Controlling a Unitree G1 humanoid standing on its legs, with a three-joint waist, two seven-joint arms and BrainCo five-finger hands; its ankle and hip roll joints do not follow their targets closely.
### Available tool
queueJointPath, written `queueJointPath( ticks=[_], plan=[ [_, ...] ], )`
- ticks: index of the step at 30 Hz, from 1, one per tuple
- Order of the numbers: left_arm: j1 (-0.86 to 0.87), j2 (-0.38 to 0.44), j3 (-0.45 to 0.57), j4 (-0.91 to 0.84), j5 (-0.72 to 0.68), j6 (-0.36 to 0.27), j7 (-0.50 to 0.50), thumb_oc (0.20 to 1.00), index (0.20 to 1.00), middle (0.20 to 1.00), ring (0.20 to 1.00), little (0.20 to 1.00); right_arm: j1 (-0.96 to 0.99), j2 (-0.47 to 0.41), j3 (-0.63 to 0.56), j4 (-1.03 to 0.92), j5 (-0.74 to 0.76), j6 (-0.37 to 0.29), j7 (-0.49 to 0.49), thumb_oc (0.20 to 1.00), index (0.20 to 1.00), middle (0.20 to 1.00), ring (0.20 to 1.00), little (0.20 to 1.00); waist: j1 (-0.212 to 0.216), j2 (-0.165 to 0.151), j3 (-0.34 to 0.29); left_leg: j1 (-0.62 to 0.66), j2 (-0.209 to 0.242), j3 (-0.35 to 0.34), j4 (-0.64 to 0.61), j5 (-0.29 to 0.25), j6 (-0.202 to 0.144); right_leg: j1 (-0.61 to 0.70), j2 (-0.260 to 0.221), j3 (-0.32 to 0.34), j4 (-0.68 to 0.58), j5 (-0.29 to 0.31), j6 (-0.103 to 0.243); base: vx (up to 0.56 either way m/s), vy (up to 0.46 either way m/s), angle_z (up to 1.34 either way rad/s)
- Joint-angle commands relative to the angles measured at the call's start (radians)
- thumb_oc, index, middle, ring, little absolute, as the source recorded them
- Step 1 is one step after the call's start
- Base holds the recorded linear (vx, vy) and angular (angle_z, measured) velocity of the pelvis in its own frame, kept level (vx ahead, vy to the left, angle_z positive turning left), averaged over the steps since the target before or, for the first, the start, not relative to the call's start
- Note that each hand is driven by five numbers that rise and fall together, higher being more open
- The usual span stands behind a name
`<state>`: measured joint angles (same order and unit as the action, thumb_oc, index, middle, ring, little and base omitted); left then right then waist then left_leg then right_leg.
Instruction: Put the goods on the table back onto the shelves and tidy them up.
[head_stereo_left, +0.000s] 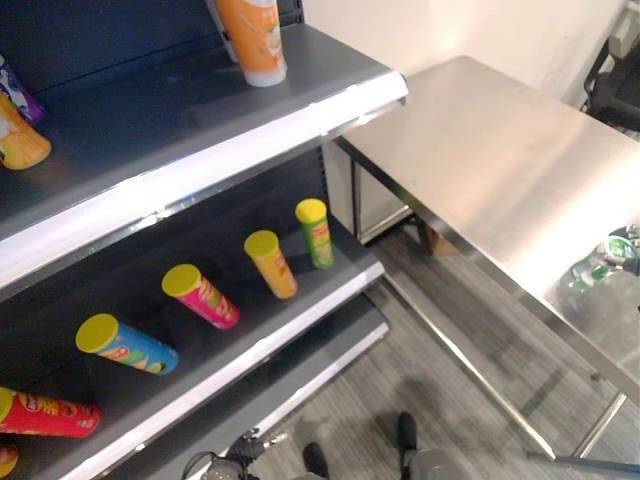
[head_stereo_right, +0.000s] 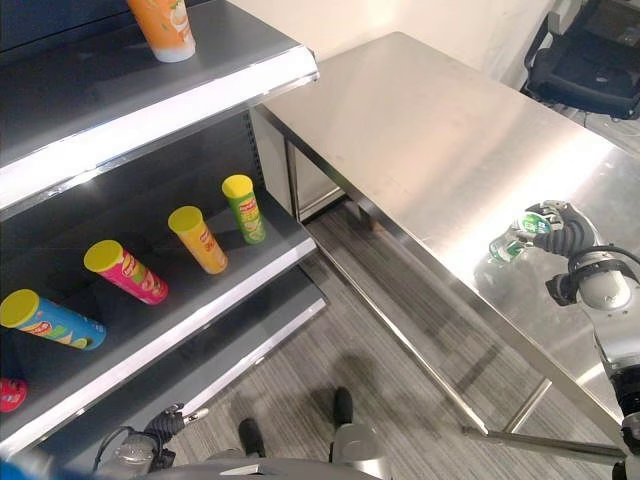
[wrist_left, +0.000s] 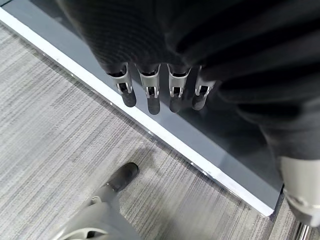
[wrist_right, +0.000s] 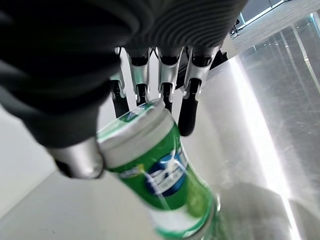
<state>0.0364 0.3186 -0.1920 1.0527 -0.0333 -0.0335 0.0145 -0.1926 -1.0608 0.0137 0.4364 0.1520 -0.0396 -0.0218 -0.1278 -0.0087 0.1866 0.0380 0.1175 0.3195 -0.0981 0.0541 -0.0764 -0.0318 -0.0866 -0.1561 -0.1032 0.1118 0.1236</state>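
Right hand (head_stereo_right: 560, 232): fingers curled round green bottle (wrist_right: 160, 185) (over steel tabletop (head_stereo_right: 420, 130)).
Left hand (wrist_left: 160, 90): fingers straight, empty, above shelf edge (wrist_left: 150, 130).

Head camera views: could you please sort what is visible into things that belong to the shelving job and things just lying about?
Part of the job:
- green bottle, in the right hand
- steel table
- shelves
- left hand, hanging idle near the bottom shelf edge

Just lying about:
- chip tubes, already on the middle shelf
- orange bottle, on the upper shelf
- black chair
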Motion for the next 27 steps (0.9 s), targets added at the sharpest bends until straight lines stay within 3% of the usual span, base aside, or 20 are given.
queueJointPath(
  ticks=[1,6,13,19,23,27],
  plan=[
    [-0.048,0.041,-0.005,-0.007,0.009,-0.004,0.003,1.000,1.000,1.000,1.000,1.000,-0.039,-0.014,0.009,-0.001,-0.021,-0.022,-0.018,0.200,0.200,0.200,0.200,0.200,0.039,-0.058,-0.009,0.066,0.056,-0.071,0.081,-0.153,-0.059,-0.041,-0.069,0.018,0.016,-0.065,0.079,0.00,0.000,0.00],
    [-0.045,0.040,0.015,-0.002,0.011,-0.001,0.009,1.000,1.000,1.000,1.000,1.000,-0.012,-0.025,-0.059,-0.055,-0.043,-0.033,-0.054,0.200,0.200,0.200,0.200,0.200,0.037,-0.054,-0.011,0.073,0.058,-0.073,0.074,-0.151,-0.060,-0.029,-0.069,0.010,0.016,-0.072,0.078,0.00,0.000,0.00],
    [-0.036,0.039,0.046,-0.023,-0.022,-0.009,0.016,1.000,1.000,1.000,1.000,1.000,0.008,-0.062,-0.204,-0.214,0.013,-0.105,-0.109,0.200,0.200,0.200,0.200,0.200,0.046,-0.055,-0.019,0.060,0.071,-0.108,0.073,-0.137,-0.070,-0.003,-0.062,-0.024,0.016,-0.097,0.065,0.00,-0.044,0.16],
    [-0.013,0.027,0.079,-0.041,-0.092,-0.016,0.022,1.000,1.000,1.000,1.000,1.000,-0.019,-0.117,-0.260,-0.338,0.035,-0.150,-0.120,0.200,0.200,0.200,0.200,0.200,0.086,-0.069,-0.033,0.028,0.093,-0.186,0.082,-0.115,-0.090,0.044,-0.041,-0.087,0.043,-0.155,0.034,0.01,-0.109,0.43],
    [0.021,0.012,0.117,-0.034,-0.135,-0.019,0.031,1.000,1.000,1.000,1.000,1.000,-0.083,-0.151,-0.243,-0.413,0.050,-0.179,-0.123,0.200,0.200,0.200,0.200,0.200,0.128,-0.078,-0.034,0.000,0.102,-0.257,0.084,-0.090,-0.101,0.071,-0.030,-0.146,0.059,-0.188,0.014,0.03,-0.119,0.52],
    [0.041,0.003,0.144,-0.019,-0.164,-0.019,0.037,1.000,1.000,1.000,1.000,1.000,-0.134,-0.168,-0.211,-0.463,0.075,-0.194,-0.111,0.200,0.200,0.200,0.200,0.200,0.159,-0.086,-0.026,-0.017,0.102,-0.278,0.088,-0.079,-0.113,0.095,-0.032,-0.199,0.060,-0.200,0.007,0.00,-0.054,0.68]
  ],
)
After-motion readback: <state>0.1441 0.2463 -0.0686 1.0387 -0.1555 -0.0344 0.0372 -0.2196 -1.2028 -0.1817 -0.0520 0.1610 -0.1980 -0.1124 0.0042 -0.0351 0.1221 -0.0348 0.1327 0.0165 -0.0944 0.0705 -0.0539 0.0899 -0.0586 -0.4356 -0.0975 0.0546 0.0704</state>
